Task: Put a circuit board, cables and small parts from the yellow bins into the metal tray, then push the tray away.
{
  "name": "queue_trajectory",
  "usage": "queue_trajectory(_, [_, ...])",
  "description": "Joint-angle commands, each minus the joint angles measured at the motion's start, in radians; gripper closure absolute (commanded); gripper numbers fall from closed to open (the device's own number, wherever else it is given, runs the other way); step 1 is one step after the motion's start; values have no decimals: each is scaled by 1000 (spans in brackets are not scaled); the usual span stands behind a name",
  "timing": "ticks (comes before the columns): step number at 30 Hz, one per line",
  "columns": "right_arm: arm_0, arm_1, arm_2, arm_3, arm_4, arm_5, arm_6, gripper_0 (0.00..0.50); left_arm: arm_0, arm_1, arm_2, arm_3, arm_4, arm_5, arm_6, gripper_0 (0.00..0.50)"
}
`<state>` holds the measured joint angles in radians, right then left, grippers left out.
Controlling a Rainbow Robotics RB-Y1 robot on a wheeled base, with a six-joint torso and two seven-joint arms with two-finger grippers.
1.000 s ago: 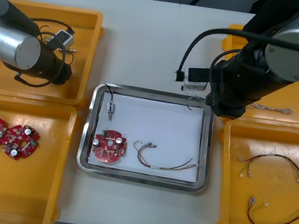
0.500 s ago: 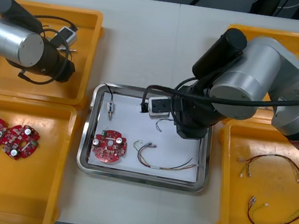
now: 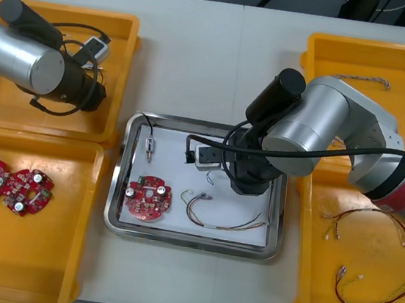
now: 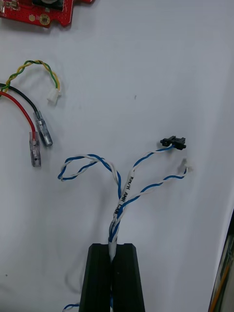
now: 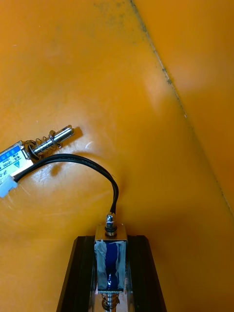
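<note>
Blue-and-white cable (image 4: 122,190): limp, light; hold twisted stem.
Right gripper (image 4: 112,246): fingers clamped on it above tray (image 3: 113,185).
Left gripper (image 5: 111,240): fingers clamping small metal part (image 5: 111,256).

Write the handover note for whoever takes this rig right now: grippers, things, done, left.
Right gripper: shut on the blue and white cable, over the metal tray.
Left gripper: shut on a small metal part in the far left yellow bin; another part lies beside it.
Done, in the tray: circuit board, red and yellow cable, small metal part with black lead.
Left: release the blue and white cable, probably bring the held part over, then push the tray away.
</note>
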<state>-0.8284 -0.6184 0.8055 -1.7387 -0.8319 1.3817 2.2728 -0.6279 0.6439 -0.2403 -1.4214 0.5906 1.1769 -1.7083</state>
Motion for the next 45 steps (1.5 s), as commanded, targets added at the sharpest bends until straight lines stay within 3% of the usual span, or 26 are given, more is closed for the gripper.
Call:
queue_trajectory(1, [2, 22, 15, -8, 10, -10, 13, 382, -36, -4, 29, -21, 0, 60, -102, 500])
queue_trajectory(4, [0, 19, 14, -8, 14, -9, 16, 177, -36, 3, 72, -59, 2, 150, -102, 500])
queue_trajectory(6, [2, 17, 14, -8, 16, -9, 16, 81, -38, 7, 93, -82, 2, 204, -100, 500])
queue_trajectory(8, [2, 16, 9, -8, 14, -7, 16, 30, -36, 11, 124, -113, 3, 271, -96, 500])
queue_trajectory(11, [2, 14, -5, -8, 8, 2, 11, 2, -36, 16, 154, -142, 8, 336, -93, 500])
queue_trajectory(17, [2, 14, -78, -25, -16, 77, 11, 0, -38, 31, 188, -179, 20, 432, -76, 500])
queue_trajectory(25, [2, 16, -252, -48, -124, 200, -2, 0, -44, 45, 236, -232, 46, 564, -39, 500])
queue_trajectory(34, [2, 6, -430, -104, -144, 364, -38, 0, -95, 45, 305, -235, 57, 710, -24, 500])
queue_trajectory(45, [60, -46, -563, -229, -139, 481, -305, 0, -138, 10, 294, -349, 75, 743, 154, 500])
